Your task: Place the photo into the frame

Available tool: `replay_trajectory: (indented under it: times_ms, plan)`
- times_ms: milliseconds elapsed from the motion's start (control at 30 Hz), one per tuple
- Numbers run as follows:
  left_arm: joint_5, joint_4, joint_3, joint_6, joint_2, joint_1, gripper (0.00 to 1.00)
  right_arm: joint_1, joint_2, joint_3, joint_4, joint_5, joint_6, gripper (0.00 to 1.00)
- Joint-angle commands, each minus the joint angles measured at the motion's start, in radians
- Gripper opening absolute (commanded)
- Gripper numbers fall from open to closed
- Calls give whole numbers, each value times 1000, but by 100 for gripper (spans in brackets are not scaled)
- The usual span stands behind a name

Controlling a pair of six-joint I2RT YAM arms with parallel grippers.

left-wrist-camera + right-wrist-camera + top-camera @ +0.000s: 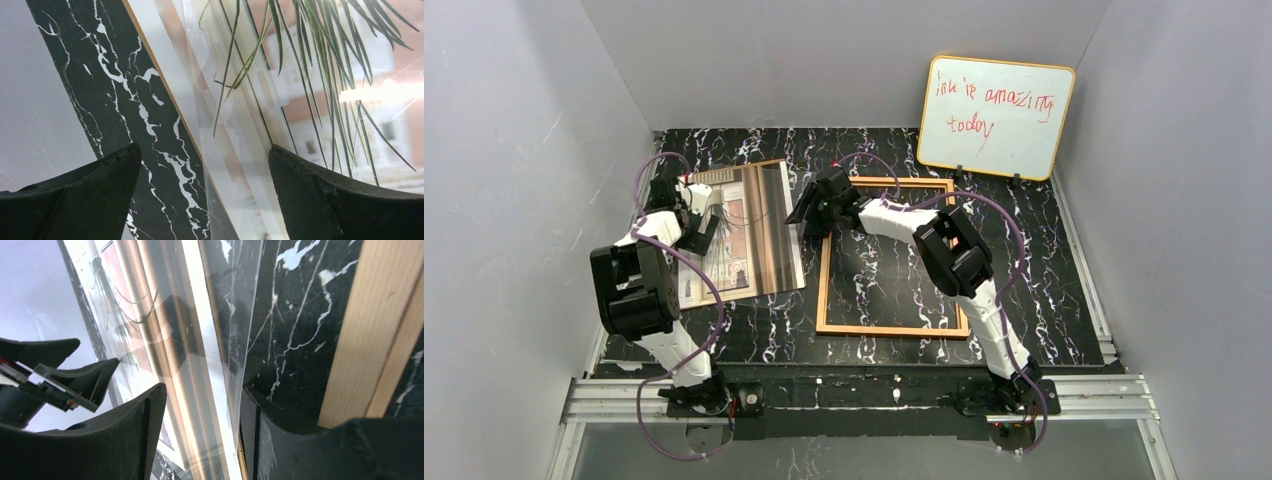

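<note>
One black marbled tabletop (1054, 290) bears frame (825, 290), photo (764, 230); grey walls (824, 60) around.

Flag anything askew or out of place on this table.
The photo lies crooked, left of the frame, turned against the frame's straight rails. The frame holds no picture: the marble table shows through it. Nothing looks spilled or damaged.

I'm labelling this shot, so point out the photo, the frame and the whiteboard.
photo (774, 230), top view, striped right part.
frame (891, 329), top view, near wooden rail.
whiteboard (1014, 145), top view, blank lower face.
</note>
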Motion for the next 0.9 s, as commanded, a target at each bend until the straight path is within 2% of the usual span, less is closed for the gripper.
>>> replay_trajectory:
  times_ms: [0,100,267,633,700,800,867]
  plan:
    - [-61,-51,-85,47,68,-7,98,14,-98,-45,200,-97,37,62]
    - [-67,-48,-92,56,67,-11,98,17,-135,-83,273,-126,42,60]
    - [-74,-40,-98,60,67,-14,98,28,-180,-104,283,-114,5,59]
    - [-81,-42,-98,63,54,-19,98,48,-93,-6,173,-107,-35,49]
    - [-81,-48,-91,61,52,-19,98,52,-68,23,145,-101,-43,39]
    - [-81,-77,-64,50,49,-18,98,52,-60,51,104,-85,-62,16]
    - [-81,-106,-28,38,45,-16,98,52,-80,55,86,-71,-84,4]
